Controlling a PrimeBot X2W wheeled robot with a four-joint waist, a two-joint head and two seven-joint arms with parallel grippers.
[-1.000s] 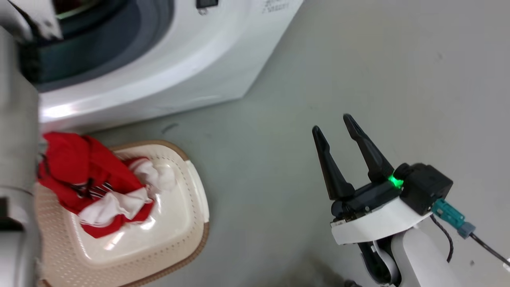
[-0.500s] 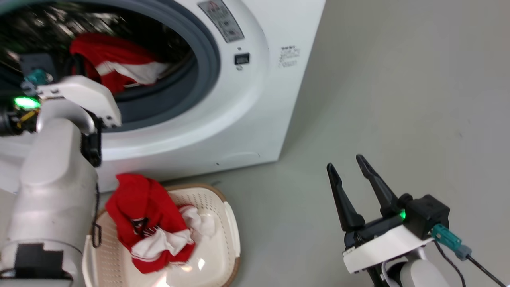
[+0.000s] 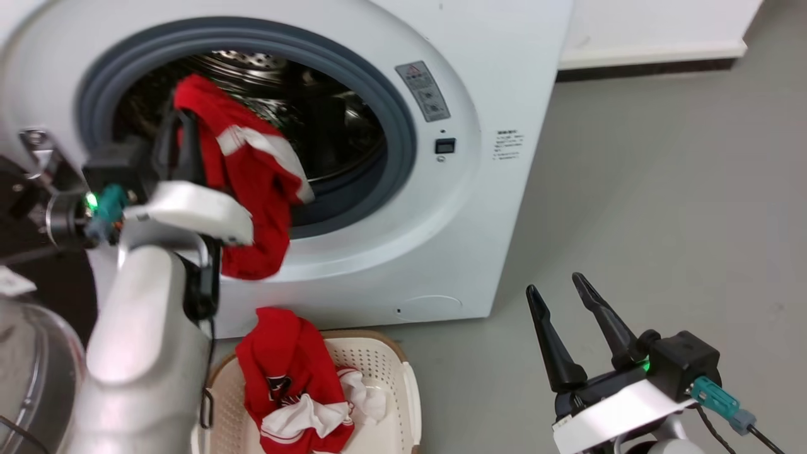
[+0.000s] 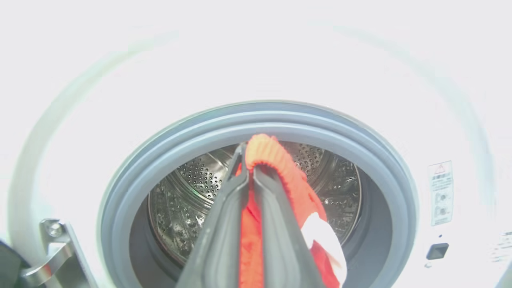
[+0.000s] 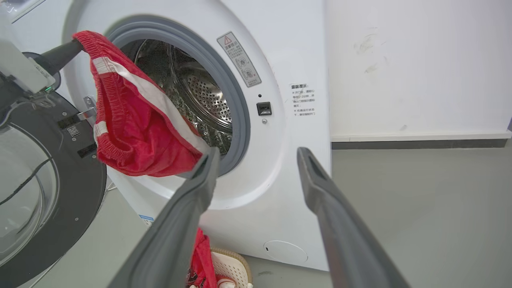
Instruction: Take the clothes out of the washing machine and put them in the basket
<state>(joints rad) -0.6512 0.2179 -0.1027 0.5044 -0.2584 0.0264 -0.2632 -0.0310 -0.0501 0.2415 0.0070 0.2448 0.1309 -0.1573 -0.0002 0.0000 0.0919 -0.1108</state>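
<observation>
The white washing machine (image 3: pixel 466 221) stands open, its steel drum (image 4: pixel 192 180) showing behind the grey ring. My left gripper (image 3: pixel 183 120) is shut on red clothes (image 3: pixel 258 183) with white trim, held up at the drum mouth. The fabric drapes down over the ring's lower edge. In the left wrist view the fingers (image 4: pixel 224 208) pinch the clothes (image 4: pixel 280 172) at a ribbed hem. The right wrist view shows the same clothes (image 5: pixel 136 128) hanging from that gripper (image 5: pixel 60 56). More red clothes (image 3: pixel 284 372) lie in the cream basket (image 3: pixel 403 378) below the opening. My right gripper (image 3: pixel 555 284) is open over the floor, holding nothing.
The black-rimmed glass door (image 5: pixel 40 180) is swung open to the left of the machine, beside my left arm. Grey floor (image 3: pixel 662 221) stretches to the right of the machine up to a white wall (image 5: pixel 400 60) with a dark skirting.
The head camera has tilted up, shifting the whole picture. The left gripper has drawn the red clothes from inside the drum out over the ring. The right gripper stays open.
</observation>
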